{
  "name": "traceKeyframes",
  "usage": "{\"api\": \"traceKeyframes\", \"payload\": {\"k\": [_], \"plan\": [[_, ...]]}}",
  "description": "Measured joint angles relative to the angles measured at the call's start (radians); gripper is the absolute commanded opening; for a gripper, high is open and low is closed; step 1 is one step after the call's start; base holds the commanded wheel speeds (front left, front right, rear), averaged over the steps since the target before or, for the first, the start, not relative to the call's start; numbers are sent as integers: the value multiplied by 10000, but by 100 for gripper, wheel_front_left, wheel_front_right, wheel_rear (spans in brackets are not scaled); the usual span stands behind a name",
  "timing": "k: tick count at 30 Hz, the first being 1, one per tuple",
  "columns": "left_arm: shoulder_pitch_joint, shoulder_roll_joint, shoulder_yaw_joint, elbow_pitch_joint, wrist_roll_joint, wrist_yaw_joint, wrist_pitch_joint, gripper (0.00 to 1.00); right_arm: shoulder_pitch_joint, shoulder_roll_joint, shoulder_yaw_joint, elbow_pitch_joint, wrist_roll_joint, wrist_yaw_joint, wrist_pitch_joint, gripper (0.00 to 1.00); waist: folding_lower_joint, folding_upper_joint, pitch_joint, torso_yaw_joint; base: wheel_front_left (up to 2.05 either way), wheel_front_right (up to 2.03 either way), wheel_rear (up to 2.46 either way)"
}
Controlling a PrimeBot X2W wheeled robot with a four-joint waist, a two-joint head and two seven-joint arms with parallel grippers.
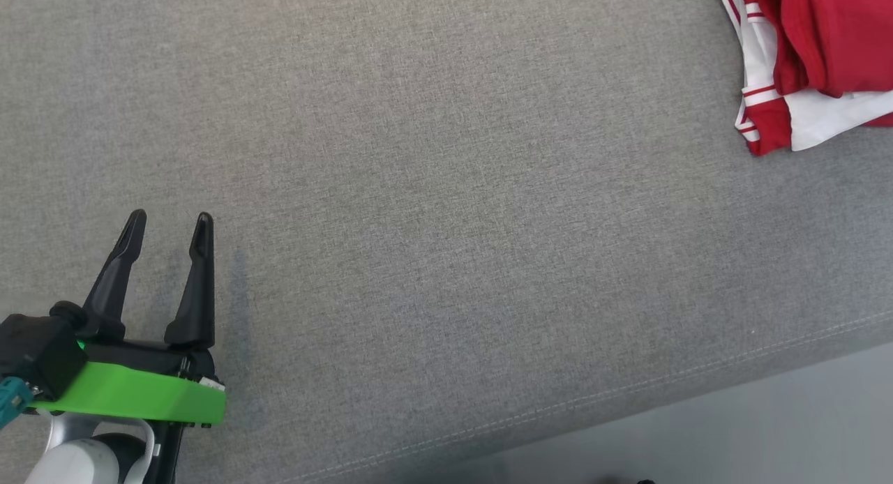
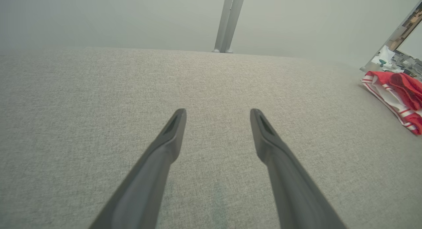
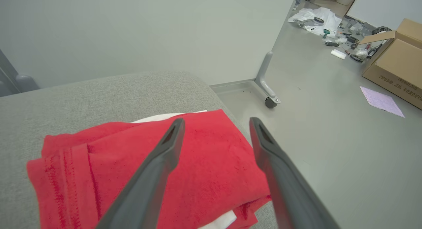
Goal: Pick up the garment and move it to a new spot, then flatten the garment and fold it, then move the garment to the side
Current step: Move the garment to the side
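A folded red and white garment (image 1: 802, 58) lies at the far right of the grey fabric surface (image 1: 446, 191), partly cut off by the head view's edge. My left gripper (image 1: 171, 226) hovers open over bare fabric at the lower left, far from the garment (image 2: 395, 93). In the left wrist view its fingers (image 2: 171, 136) are spread with nothing between them. In the right wrist view my right gripper (image 3: 216, 123) is open just above the red garment (image 3: 197, 169), which sits near the surface's corner. Nothing is held between its fingers (image 3: 168, 146).
The grey surface's stitched front edge (image 1: 628, 393) runs diagonally, with pale floor (image 1: 767, 428) beyond. The right wrist view shows a wheeled metal leg (image 3: 267, 83), a cardboard box (image 3: 395, 60), a sheet of paper (image 3: 380, 97) and scattered items on the floor. A wall stands behind.
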Motion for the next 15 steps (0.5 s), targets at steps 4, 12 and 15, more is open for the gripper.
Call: {"api": "traceKeyframes", "payload": {"k": [4,12,15], "plan": [[-175,-341,-27,320,-322,-192,-297,100,-152,322,694,-257,140,0,-197,100,0,0,-357,-26,0,0,0],[-543,-1026,65,1429,-719,-199,-947,100,103,892,2608,-1337,1202,0,-441,100,0,0,-1298,31,0,0,0],[-570,-1300,171,1789,-713,-65,-1221,100,641,1124,3262,-1918,1879,0,-474,100,0,0,-1703,87,0,0,0]]}}
